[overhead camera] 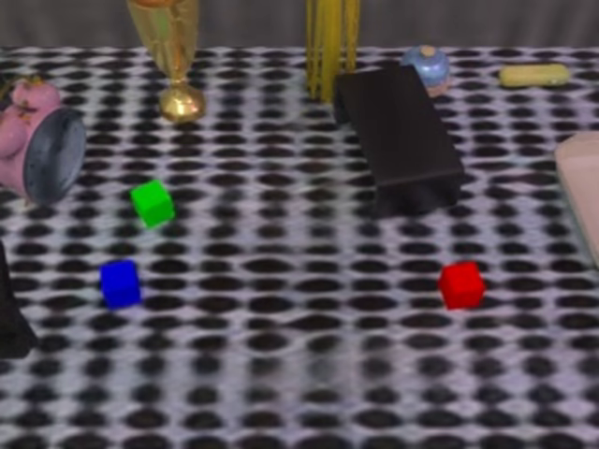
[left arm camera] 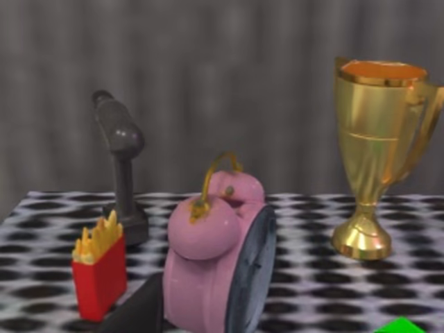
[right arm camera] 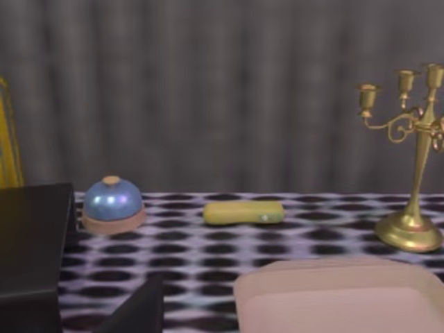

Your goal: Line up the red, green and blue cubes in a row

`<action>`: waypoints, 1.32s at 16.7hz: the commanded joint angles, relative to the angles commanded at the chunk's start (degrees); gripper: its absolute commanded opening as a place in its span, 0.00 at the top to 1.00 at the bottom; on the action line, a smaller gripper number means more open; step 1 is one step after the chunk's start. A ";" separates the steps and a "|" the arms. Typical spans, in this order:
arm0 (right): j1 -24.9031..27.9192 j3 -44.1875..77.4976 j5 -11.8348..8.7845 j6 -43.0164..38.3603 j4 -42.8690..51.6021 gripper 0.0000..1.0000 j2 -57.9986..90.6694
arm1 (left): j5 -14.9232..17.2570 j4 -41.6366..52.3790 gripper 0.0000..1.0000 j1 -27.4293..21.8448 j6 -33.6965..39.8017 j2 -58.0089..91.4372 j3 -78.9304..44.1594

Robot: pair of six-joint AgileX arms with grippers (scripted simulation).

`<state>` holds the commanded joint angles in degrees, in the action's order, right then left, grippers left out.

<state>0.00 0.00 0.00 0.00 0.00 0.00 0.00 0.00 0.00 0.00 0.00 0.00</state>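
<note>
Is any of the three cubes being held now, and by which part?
Nothing is held. The red cube, green cube and blue cube lie free on the table; no tool is near them.

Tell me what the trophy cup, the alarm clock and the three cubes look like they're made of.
Trophy cup: polished gold-toned metal, by its bright mirror-like highlights. Alarm clock: glossy pink body, likely plastic or enamel, with a dark grey face and brass-coloured handle. Red cube, green cube and blue cube: flat, uniform colour with no shine or grain, so matte plastic or painted wood; the look leaves it open.
</note>
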 joint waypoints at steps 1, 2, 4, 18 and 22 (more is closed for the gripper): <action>0.00 0.00 0.00 0.00 0.00 0.00 0.00 | 0.00 0.00 0.00 0.00 0.00 0.00 0.00; 0.00 0.00 0.00 0.00 0.00 0.00 0.00 | 0.00 0.00 0.00 0.00 0.00 0.00 0.00; 0.57 1.70 -0.06 -0.30 1.16 0.00 1.75 | 0.00 0.00 0.00 0.00 0.00 0.00 0.00; 15.01 51.12 0.21 -9.10 36.31 0.00 70.97 | 0.00 0.00 0.00 0.00 0.00 0.00 0.00; 19.48 66.18 0.24 -11.87 47.35 0.00 92.69 | 0.00 0.00 0.00 0.00 0.00 0.00 0.00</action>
<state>19.48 66.18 0.24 -11.87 47.35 92.69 0.00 0.00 0.00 0.00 0.00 0.00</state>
